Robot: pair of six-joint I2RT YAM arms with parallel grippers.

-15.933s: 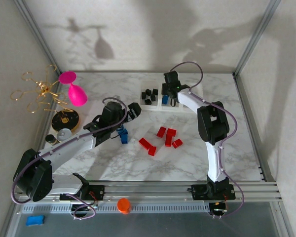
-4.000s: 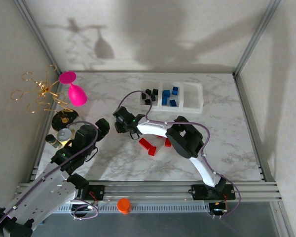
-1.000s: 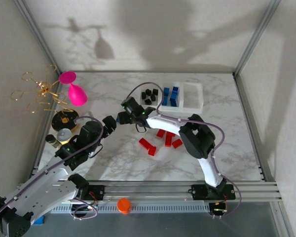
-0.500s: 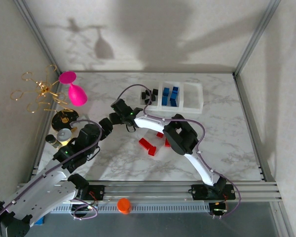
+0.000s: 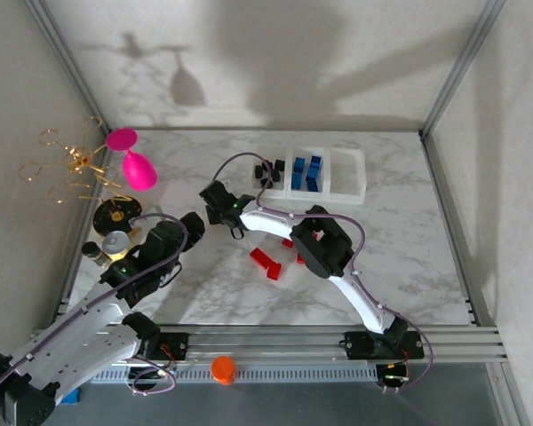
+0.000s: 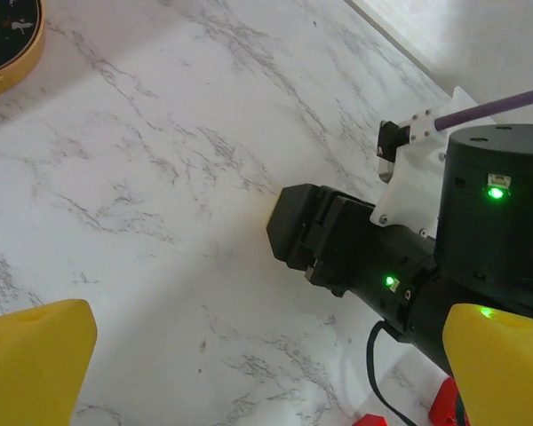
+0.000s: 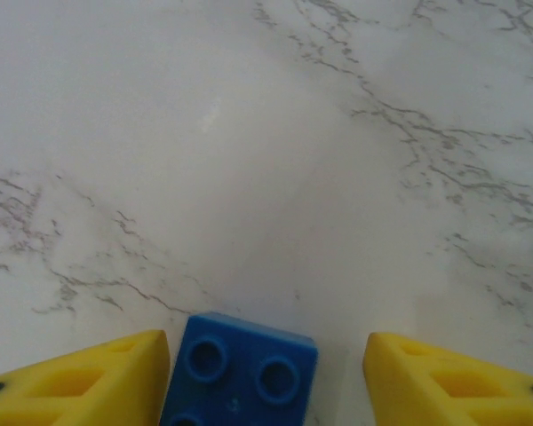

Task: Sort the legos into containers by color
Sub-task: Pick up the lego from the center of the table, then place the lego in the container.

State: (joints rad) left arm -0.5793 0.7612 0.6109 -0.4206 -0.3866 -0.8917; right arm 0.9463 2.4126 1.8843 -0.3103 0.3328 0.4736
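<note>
Now the right hand (image 7: 265, 355) gapes around a blue lego (image 7: 235, 373), left hand (image 6: 266, 359) likewise spread over bare marble (image 7: 275, 133)

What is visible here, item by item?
Clear plastic three-compartment tray: one, colourless, far side of marble table.
Small black plastic bricks: several, black, left compartment.
Small blue plastic bricks: several, blue, middle compartment.
Small red plastic bricks: several, red, mid-table, partly hidden.
Lone blue studded brick: one, blue, between right gripper fingers.
Pink goblet: one, pink, far left.
Gold wire stand: one, gold, left edge.
Black-and-gold disc: one, left.
Orange round knob: one, orange, front rail.
Left gripper: open.
Right gripper: open, astride lone brick.
</note>
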